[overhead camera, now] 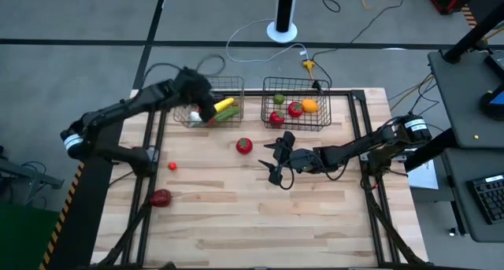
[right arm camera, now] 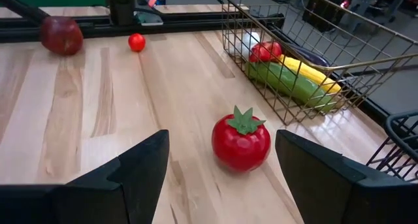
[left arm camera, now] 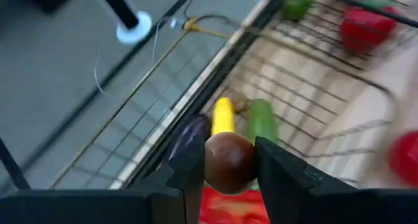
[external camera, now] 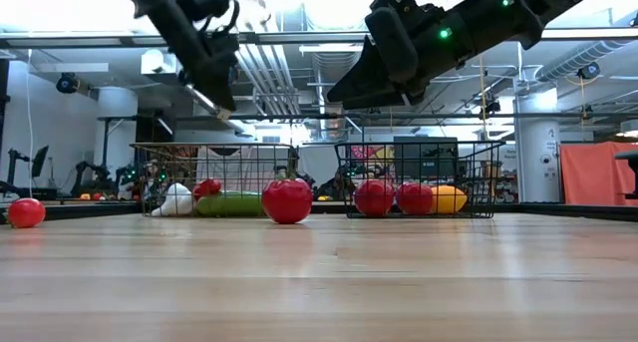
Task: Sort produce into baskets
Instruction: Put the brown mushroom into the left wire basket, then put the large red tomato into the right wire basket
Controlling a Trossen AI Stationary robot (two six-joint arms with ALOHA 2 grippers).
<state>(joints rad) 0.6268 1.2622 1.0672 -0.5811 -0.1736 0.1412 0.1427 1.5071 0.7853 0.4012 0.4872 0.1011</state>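
Note:
My left gripper (overhead camera: 203,99) hangs over the copper wire basket (overhead camera: 236,83), shut on a round brown produce piece (left arm camera: 228,162). Inside that basket lie a yellow corn (left arm camera: 223,116), a green cucumber (left arm camera: 262,119), a purple eggplant (left arm camera: 189,136) and a white garlic (external camera: 177,200). The darker basket (overhead camera: 324,122) holds red, green and orange pieces. My right gripper (overhead camera: 277,158) is open above the table, its fingers pointing at a red tomato (right arm camera: 241,140) that stands on its underside on the wood. My left gripper pinches the round brown piece by two opposite sides (left arm camera: 212,165) between its two fingers (left arm camera: 191,160). The fingers slant down from above. The piece is lifted clear, over the copper basket's inside.
A small red piece (overhead camera: 172,166) and a dark red piece (overhead camera: 161,197) lie on the table's left part. The near half of the wooden table (overhead camera: 260,231) carries nothing else. A white stand (overhead camera: 283,30) and cables sit on the floor beyond the far edge.

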